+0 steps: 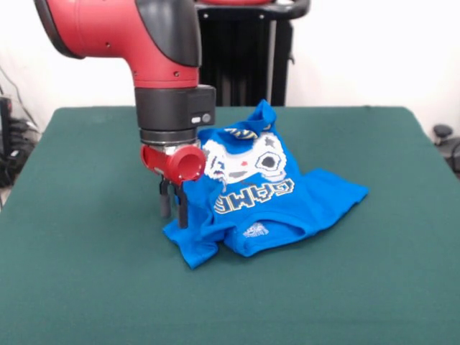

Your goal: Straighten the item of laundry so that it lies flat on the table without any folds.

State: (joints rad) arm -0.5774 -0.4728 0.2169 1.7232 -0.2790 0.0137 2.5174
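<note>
The item of laundry (269,198) is a bright blue T-shirt with a white-grey game controller print and "GAME" lettering. It lies rumpled near the middle of the dark green table (86,273). Its far part stands up in a peak, and its near-left corner is folded and bunched. One sleeve spreads out to the right. My gripper (173,207) hangs from the red and black arm right at the shirt's left edge, low over the table. It touches or nearly touches the cloth there.
The robot's black pedestal (244,57) stands behind the table's far edge. Dark equipment (445,140) sits beyond the right edge, and cables (14,144) lie off the left edge. Green cloth surrounds the shirt on all sides.
</note>
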